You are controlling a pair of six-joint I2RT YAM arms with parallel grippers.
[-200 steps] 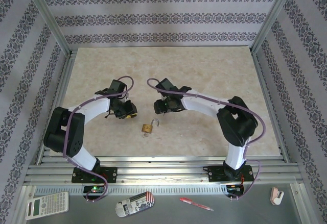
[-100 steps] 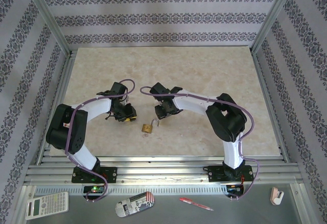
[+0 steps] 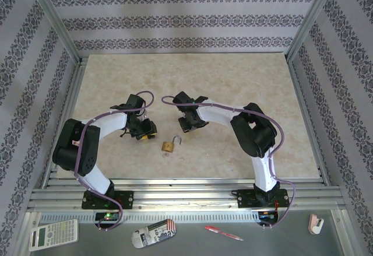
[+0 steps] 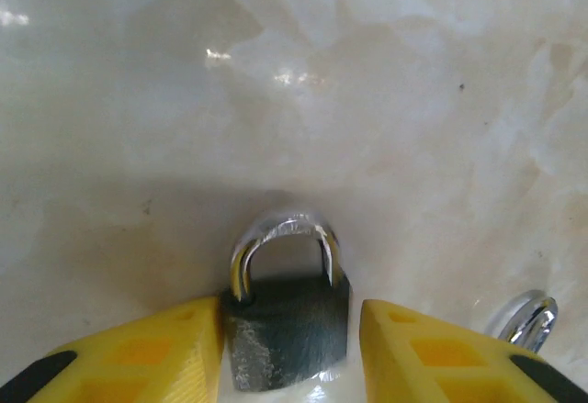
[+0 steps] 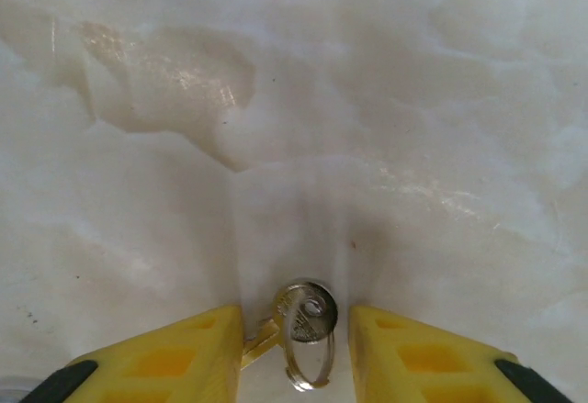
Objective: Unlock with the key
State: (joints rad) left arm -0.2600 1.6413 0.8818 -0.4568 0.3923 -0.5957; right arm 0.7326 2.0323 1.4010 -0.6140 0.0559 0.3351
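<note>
One counter [image 3: 245, 75], marbled, bearing the working items.

Two arms. Right arm [image 3: 252, 132]: elbow has swung inward over the last second, wrist hardly displaced. Left arm [image 3: 78, 151]: barely shifted.

Two end effectors. Left end effector [image 4: 292, 319]: has just slackened and now stands released, a yellow finger on either side of the dark padlock [image 4: 285, 339]. Right end effector [image 5: 296, 319]: has been narrowing but is not yet clenched, with a gap showing between one finger and the key [image 5: 310, 313]. Reading: lock let go, key pick-up under way, unlocking itself not begun.

Four sundries, well behind both end effectors and past the arm bases: one calculator [image 3: 53, 234], one striped case [image 3: 154, 233], one red pen [image 3: 223, 232], one small white object [image 3: 315, 223].

Two padlocks. One brass padlock [image 3: 169, 146], between the two end effectors and apart from both, position unchanged. One dark padlock, shackle closed, lying between the left end effector's fingers.

One bright metal loop [image 4: 528, 316], just outside a left end effector finger and partly hidden by it. Cannot tell what it belongs to.

One key, silvery head, flat on the counter between the right end effector's fingers.
</note>
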